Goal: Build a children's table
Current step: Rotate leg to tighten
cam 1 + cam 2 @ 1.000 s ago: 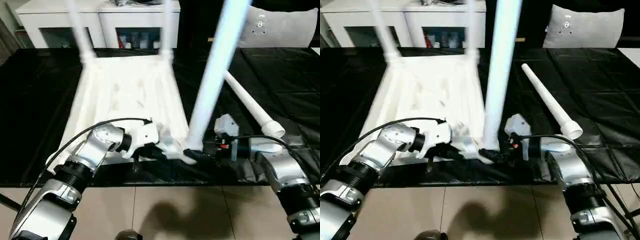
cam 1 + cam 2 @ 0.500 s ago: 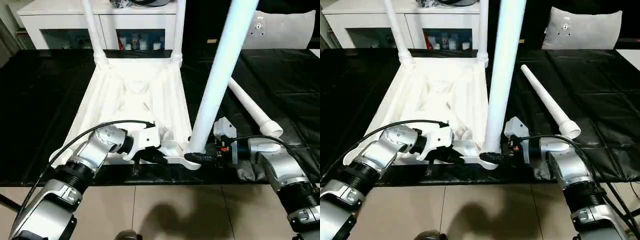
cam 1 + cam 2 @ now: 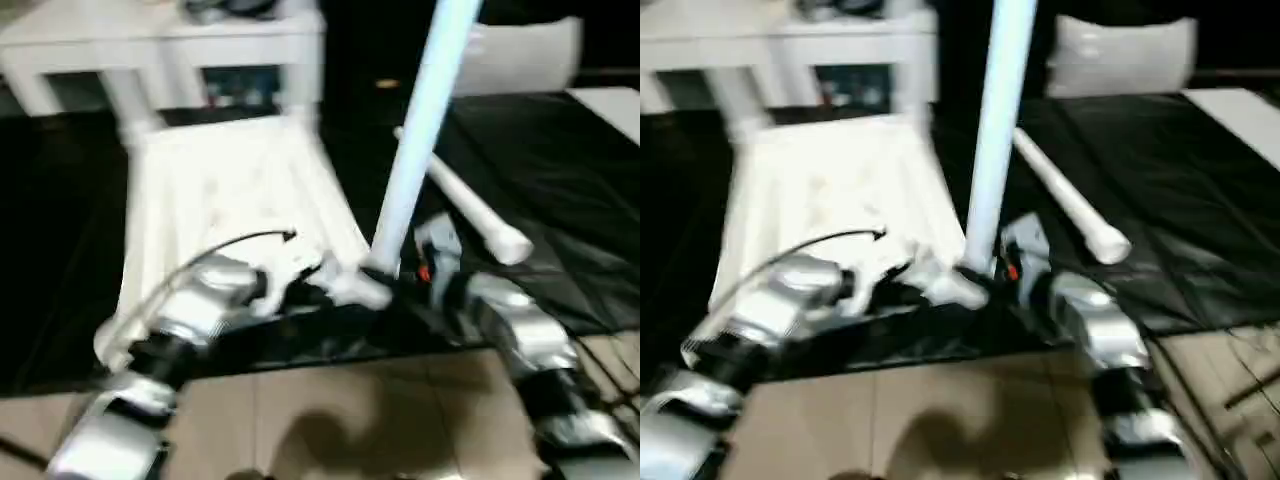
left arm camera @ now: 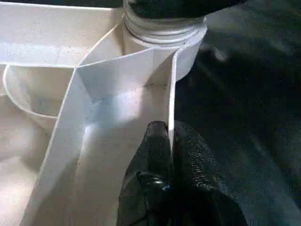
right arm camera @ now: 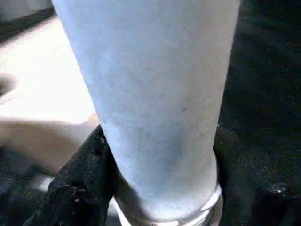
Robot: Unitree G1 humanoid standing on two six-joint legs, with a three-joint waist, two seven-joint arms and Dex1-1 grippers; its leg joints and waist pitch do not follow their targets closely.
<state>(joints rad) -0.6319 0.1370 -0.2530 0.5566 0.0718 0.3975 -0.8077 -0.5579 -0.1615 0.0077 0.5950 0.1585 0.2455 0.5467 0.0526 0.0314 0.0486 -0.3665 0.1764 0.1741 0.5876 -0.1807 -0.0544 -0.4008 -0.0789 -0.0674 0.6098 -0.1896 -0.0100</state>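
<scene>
Work surface: large table under a black, creased cover (image 3: 560,170).
Floor: beige tiles with dark grout lines (image 3: 330,420).
Far side: white cabinet (image 3: 150,45) with glass doors.
Far right: pale grey cushion (image 3: 1120,55).

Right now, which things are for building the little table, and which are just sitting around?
For the job:
- tabletop, lying upside down
- upright leg in a near corner socket, right gripper around its base
- spare leg lying on the black table
- left gripper, pinching the tabletop's rim

Just sitting around:
- cabinet behind
- grey cushion at the back
</scene>
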